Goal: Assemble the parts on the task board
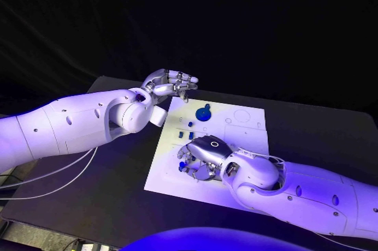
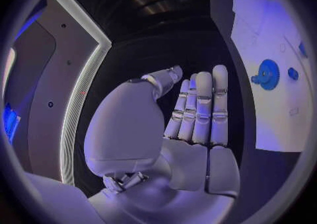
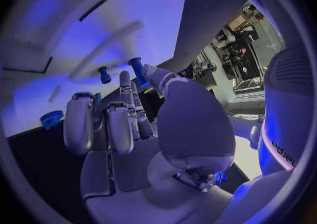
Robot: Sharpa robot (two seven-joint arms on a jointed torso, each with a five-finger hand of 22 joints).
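Parts on the white task board point(image 1: 236, 132): we count one blue gear point(image 1: 204, 114) and about four small blue pegs point(image 1: 190, 135) just beyond our right hand's point(image 1: 203, 153) fingertips. That hand has let go of one blue peg point(image 3: 138, 69), which stands by its thumb tip. Our left hand point(image 1: 169, 83) hangs past the board's far corner, fingers straight, together, holding nothing.
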